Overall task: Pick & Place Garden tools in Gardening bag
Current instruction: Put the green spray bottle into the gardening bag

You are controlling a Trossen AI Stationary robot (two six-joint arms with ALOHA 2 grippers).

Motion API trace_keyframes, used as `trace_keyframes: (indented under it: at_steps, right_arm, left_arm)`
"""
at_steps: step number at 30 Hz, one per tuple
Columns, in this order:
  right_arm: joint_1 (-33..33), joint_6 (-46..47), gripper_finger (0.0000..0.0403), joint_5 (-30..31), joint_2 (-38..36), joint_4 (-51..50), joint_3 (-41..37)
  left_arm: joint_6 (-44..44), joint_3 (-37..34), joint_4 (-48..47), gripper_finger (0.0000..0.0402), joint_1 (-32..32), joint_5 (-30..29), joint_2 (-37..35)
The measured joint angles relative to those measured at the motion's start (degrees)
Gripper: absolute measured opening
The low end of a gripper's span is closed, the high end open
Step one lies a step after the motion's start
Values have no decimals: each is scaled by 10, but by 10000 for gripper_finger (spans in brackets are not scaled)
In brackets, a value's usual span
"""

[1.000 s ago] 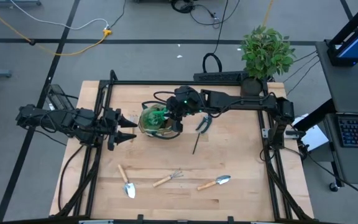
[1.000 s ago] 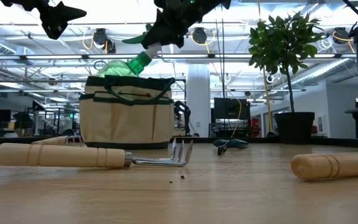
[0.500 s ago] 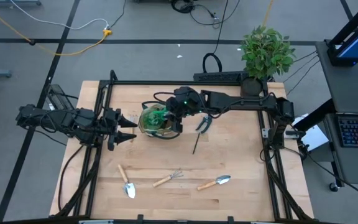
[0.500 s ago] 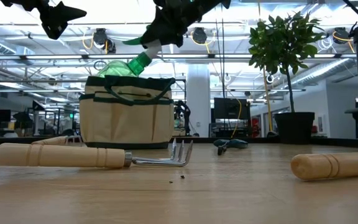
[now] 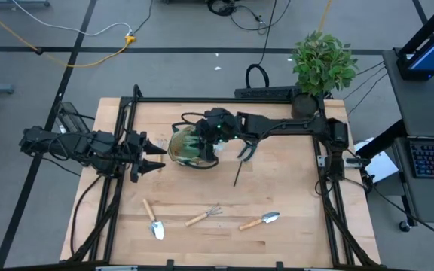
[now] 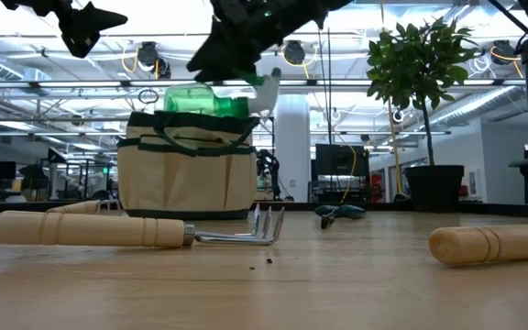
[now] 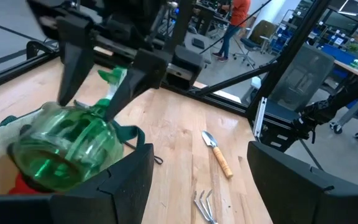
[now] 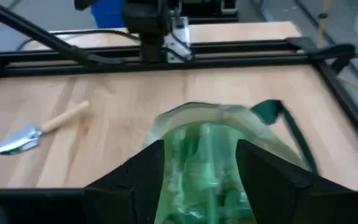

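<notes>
The tan gardening bag (image 5: 189, 147) stands at the table's middle. The green spray bottle (image 6: 205, 99) lies about level across the bag's open top, its body (image 7: 67, 146) over the rim and its head toward my right arm. My right gripper (image 7: 89, 106) hangs open just above the bag, one finger on each side of the bottle's neck (image 7: 112, 93). In its own view the bottle (image 8: 201, 165) fills the gap between the fingers. My left gripper (image 5: 155, 156) waits open, left of the bag. My right gripper comes slanting down from the table's right, with its fingers (image 7: 135, 78) on either side of the bottle's neck. I cannot tell whether either finger touches the bottle. The bottle lies on the bag's top.
Near the front edge lie a trowel (image 5: 154, 222), a hand rake (image 5: 204, 216) and a second trowel (image 5: 261, 221). Black shears (image 5: 246, 150) and a thin stick (image 5: 237, 175) lie right of the bag. A potted plant (image 5: 322, 64) stands at the far right corner. Something red (image 7: 23, 183) shows inside the bag.
My right gripper has opened and moved a little toward the table's left and down over the bag. The spray bottle, earlier held slanting with its neck up, has dropped and now lies level on the bag's top.
</notes>
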Motion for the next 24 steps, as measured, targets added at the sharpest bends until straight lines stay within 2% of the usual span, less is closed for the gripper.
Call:
trace_keyframes:
  at_steps: [17, 24]
  right_arm:
    - [1, 4, 192, -4, -10, 17, 0]
    - [4, 2, 168, -2, -10, -18, 27]
  left_arm:
    - [2, 0, 0, 267, 0, 2, 0]
    - [2, 0, 0, 267, 0, 2, 0]
